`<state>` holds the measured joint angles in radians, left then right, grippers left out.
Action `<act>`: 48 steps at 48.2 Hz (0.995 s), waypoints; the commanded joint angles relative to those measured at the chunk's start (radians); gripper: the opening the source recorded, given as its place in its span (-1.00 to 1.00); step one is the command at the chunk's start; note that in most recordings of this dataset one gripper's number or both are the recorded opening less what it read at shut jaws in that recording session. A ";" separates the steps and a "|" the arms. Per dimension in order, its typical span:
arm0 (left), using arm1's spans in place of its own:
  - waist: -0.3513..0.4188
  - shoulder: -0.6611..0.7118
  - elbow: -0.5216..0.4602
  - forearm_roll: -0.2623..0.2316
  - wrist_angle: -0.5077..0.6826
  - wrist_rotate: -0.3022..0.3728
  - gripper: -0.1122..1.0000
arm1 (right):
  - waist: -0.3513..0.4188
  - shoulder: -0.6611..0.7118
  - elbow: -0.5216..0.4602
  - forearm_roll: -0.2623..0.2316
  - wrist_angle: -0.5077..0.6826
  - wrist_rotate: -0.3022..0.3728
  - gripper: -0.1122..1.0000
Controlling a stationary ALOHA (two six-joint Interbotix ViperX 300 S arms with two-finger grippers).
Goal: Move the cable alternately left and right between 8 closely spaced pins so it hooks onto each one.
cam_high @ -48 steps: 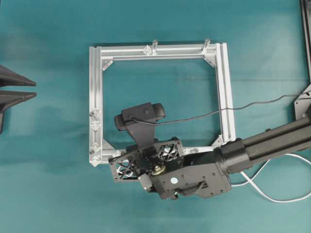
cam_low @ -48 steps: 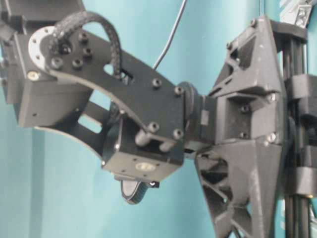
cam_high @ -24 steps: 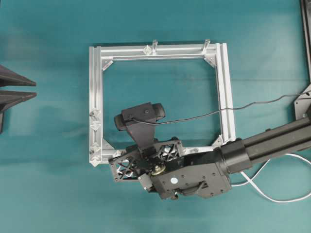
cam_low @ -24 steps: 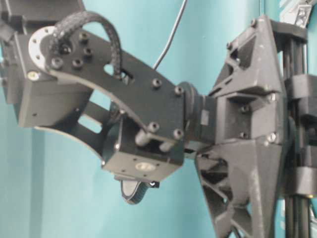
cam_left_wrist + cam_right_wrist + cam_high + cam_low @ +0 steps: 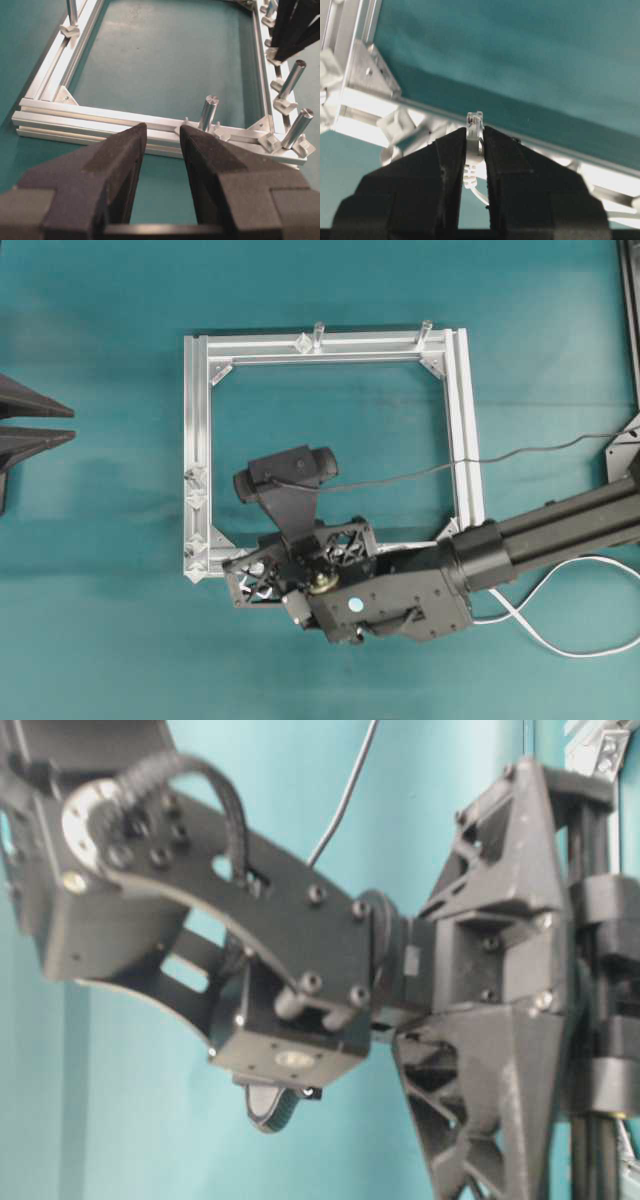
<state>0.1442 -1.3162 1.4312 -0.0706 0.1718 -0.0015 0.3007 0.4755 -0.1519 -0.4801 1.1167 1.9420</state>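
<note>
Clamped between the right gripper's (image 5: 474, 150) jaws, the cable (image 5: 473, 165) shows its clear plug poking up past the fingertips, poised just above the aluminium frame (image 5: 365, 80) near a corner bracket, apparently ready to begin threading. Its white length lies in a loop on the table behind the right arm. Pins (image 5: 194, 498) sit along the frame's left rail, close by; teal surface lies around. Well apart, the left gripper (image 5: 161, 150) hangs partly open, empty.
</note>
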 commanded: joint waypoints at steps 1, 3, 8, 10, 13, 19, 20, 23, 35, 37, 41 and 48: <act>0.000 0.006 -0.011 0.002 -0.008 -0.006 -0.11 | -0.012 -0.023 -0.009 -0.009 0.000 -0.018 -0.56; 0.000 0.006 -0.011 0.002 -0.009 -0.006 -0.11 | -0.018 -0.023 -0.009 -0.009 0.000 -0.026 -0.56; 0.000 0.006 -0.011 0.002 -0.008 -0.006 -0.11 | -0.034 -0.023 -0.009 -0.009 -0.002 -0.040 -0.56; 0.000 0.006 -0.011 0.002 -0.008 -0.006 -0.11 | -0.040 -0.023 -0.009 -0.009 -0.003 -0.046 -0.56; 0.000 0.006 -0.011 0.003 -0.008 -0.006 -0.11 | -0.049 -0.023 -0.009 -0.014 -0.003 -0.055 -0.56; 0.000 0.006 -0.011 0.002 -0.008 -0.006 -0.11 | -0.071 -0.023 -0.009 -0.025 -0.005 -0.083 -0.56; 0.000 0.006 -0.011 0.002 -0.008 -0.006 -0.11 | -0.075 -0.023 -0.009 -0.025 -0.005 -0.089 -0.56; 0.000 0.006 -0.011 0.002 -0.008 -0.006 -0.11 | -0.087 -0.023 -0.009 -0.026 -0.005 -0.104 -0.56; 0.000 0.006 -0.011 0.002 -0.008 -0.008 -0.11 | -0.133 -0.023 -0.011 -0.026 -0.026 -0.158 -0.56; 0.000 0.006 -0.011 0.002 -0.008 -0.008 -0.11 | -0.140 -0.021 -0.009 -0.026 -0.031 -0.163 -0.56; 0.000 0.006 -0.011 0.002 -0.008 -0.011 -0.11 | -0.147 -0.023 -0.009 -0.026 -0.038 -0.169 -0.56; 0.000 0.006 -0.009 0.002 -0.002 -0.040 -0.11 | -0.152 -0.021 -0.009 -0.029 -0.058 -0.172 -0.56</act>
<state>0.1442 -1.3177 1.4327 -0.0706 0.1733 -0.0215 0.1488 0.4771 -0.1519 -0.5001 1.0707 1.7748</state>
